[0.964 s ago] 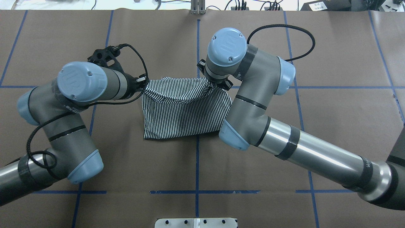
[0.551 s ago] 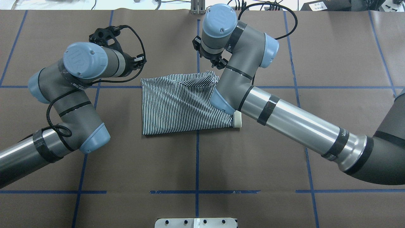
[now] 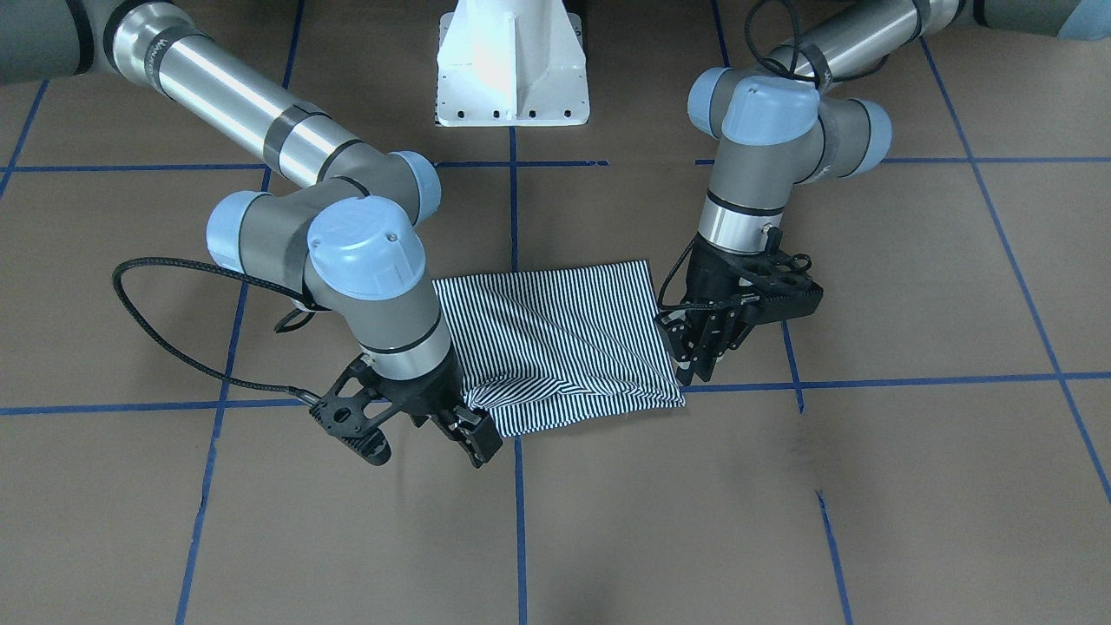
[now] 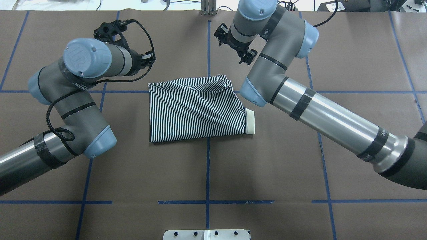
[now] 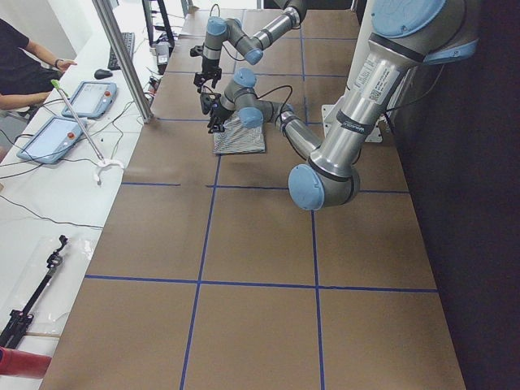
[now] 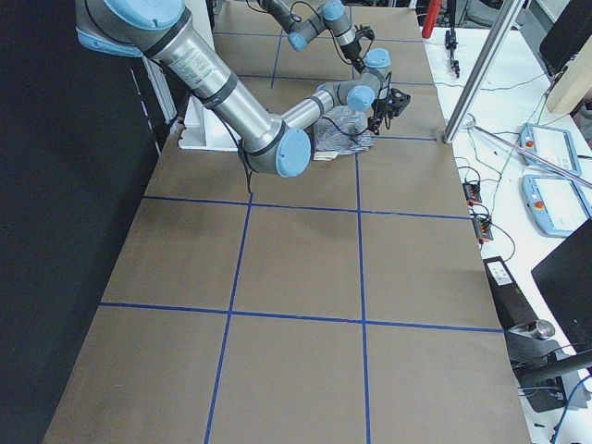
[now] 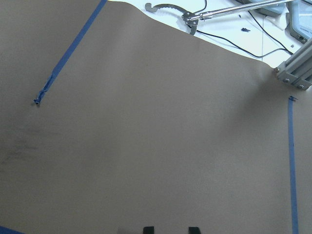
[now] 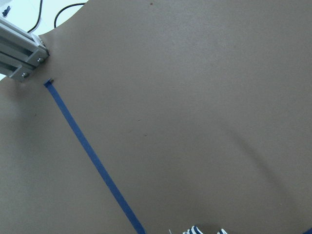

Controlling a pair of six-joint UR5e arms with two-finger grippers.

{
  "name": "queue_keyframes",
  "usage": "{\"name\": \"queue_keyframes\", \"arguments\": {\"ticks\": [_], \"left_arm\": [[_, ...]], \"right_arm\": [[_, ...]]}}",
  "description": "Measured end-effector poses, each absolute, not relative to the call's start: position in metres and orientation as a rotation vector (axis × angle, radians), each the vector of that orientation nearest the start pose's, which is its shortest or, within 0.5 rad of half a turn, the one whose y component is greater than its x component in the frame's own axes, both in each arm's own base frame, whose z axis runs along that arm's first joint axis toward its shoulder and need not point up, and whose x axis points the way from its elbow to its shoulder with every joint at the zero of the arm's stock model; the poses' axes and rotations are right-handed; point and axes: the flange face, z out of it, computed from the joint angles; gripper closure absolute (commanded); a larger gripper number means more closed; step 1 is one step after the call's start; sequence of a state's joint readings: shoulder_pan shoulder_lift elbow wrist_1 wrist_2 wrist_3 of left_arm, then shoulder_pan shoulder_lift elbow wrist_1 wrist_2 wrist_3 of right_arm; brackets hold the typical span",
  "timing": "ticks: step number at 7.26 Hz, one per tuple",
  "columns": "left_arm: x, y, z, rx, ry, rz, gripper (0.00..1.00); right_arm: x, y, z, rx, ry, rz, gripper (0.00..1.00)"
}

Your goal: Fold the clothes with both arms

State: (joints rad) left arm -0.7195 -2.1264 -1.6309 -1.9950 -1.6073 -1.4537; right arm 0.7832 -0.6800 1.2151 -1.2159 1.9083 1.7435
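polo shirt [image 4: 196,110] lies mid surface [image 4: 267,173] as a compact striped rectangle, so the folding looks mostly done. left gripper [image 3: 699,360] hangs just beside one far corner, fingers [image 7: 148,229] slightly spread w/ nothing btwn. right gripper [image 3: 473,438] is by the other far corner, not on the cloth; its fingers are wide apart. left to do, prob: flatten the rumpled ridge at the far edge, tuck the cream collar [image 4: 250,121] poking out the side.

Overhead opposite front, sharing shirt [image 4: 196,110], wrists close
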Motion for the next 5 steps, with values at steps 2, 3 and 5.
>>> {"name": "queue_keyframes", "arguments": {"ticks": [2,3,5], "left_arm": [[0.421,-0.535,0.256,0.401,0.989,-0.44,1.0],[0.404,-0.532,0.258,0.433,0.979,-0.341,1.0],[0.328,-0.554,0.294,0.49,0.914,-0.176,0.64]], "right_arm": [[-0.47,-0.617,0.234,-0.022,-0.98,0.677,0.01],[-0.446,-0.618,0.249,-0.023,-0.981,0.644,0.01],[-0.349,-0.627,0.318,0.007,-0.964,0.518,0.0]]}}
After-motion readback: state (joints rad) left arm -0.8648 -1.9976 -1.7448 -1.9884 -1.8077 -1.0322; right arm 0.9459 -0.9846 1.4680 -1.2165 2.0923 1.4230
